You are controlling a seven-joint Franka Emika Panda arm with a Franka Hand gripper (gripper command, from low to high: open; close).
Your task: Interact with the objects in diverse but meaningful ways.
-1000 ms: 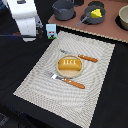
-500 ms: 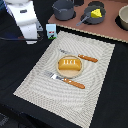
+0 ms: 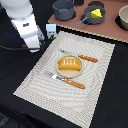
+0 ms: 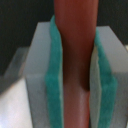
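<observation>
Reddish-brown, the sausage (image 4: 75,60) lies right between my jaws: in the wrist view the two teal pads (image 4: 54,75) press it on both sides, so the gripper (image 4: 75,85) is closed on it, only as far apart as the sausage is thick. Its long axis runs across the fingers, not along them, and one end sticks out sideways.

In the exterior view the white arm (image 3: 25,22) hangs at about ten o'clock from the bread loaf (image 3: 69,64), over the dark counter (image 3: 110,95), near the milk carton (image 3: 51,31). I cannot see the jaws themselves from there.

The loaf lies on a small plate in the middle of the striped placemat (image 3: 35,82), with the fork (image 3: 64,80) at six o'clock and the knife (image 3: 80,56) at twelve. I judge that a put-down would need the free dark counter under the gripper, left of the mat; there the room is wide. A round sausage may roll on the flat counter, so I would bring it low first.
</observation>
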